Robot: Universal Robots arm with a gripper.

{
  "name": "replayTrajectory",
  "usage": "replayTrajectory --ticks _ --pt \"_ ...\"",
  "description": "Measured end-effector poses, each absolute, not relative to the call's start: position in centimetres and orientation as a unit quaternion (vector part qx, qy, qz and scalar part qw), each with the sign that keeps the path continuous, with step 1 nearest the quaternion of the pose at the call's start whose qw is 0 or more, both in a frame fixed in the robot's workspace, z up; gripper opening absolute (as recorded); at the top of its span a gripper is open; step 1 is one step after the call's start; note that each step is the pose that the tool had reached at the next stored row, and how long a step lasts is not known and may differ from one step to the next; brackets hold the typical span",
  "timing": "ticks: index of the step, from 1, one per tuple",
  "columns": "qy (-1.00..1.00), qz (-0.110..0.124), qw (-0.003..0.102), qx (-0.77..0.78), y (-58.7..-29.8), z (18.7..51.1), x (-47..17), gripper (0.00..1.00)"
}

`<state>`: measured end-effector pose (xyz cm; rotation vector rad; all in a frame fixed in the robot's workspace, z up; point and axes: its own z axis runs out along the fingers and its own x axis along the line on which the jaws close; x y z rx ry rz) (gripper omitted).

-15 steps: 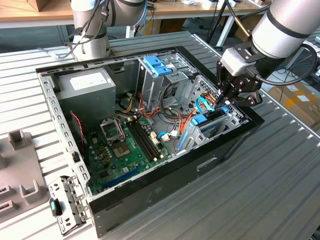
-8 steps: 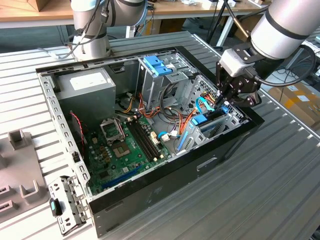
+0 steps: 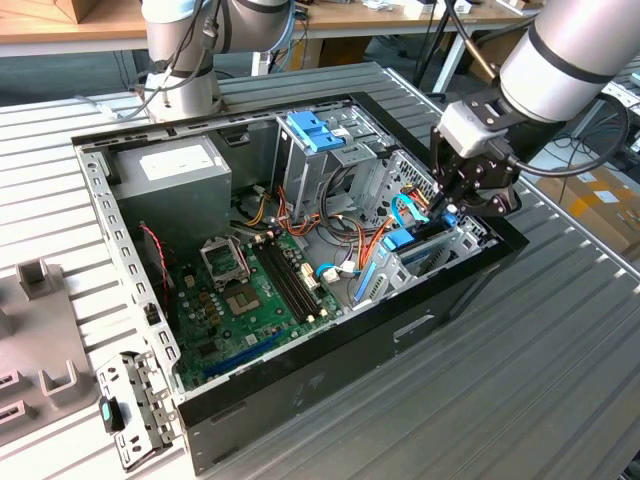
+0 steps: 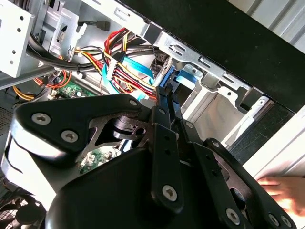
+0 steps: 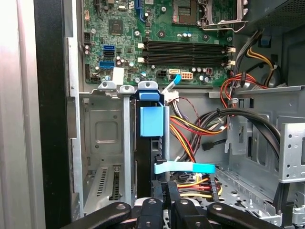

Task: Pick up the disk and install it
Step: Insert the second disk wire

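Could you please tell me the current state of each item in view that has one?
Black metal computer case: open, lying on its side, side panel off.
Flat dark disk with blue label: standing on edge in a slot of the grey drive bay.
Black gripper: shut, tips at the disk's near end; a grip on it is not discernible.
Long black memory slots: empty.

Slatted grey table (image 3: 560, 380), open computer case (image 3: 330, 372), loose metal bracket (image 3: 135, 405)
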<state>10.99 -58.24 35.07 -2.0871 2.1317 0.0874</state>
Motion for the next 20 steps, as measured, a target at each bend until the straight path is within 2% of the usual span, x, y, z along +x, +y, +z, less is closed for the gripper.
replayTrajectory --ticks 20 --pt "0.709 0.029 0.078 -0.700 -58.30 34.69 10.87 0.16"
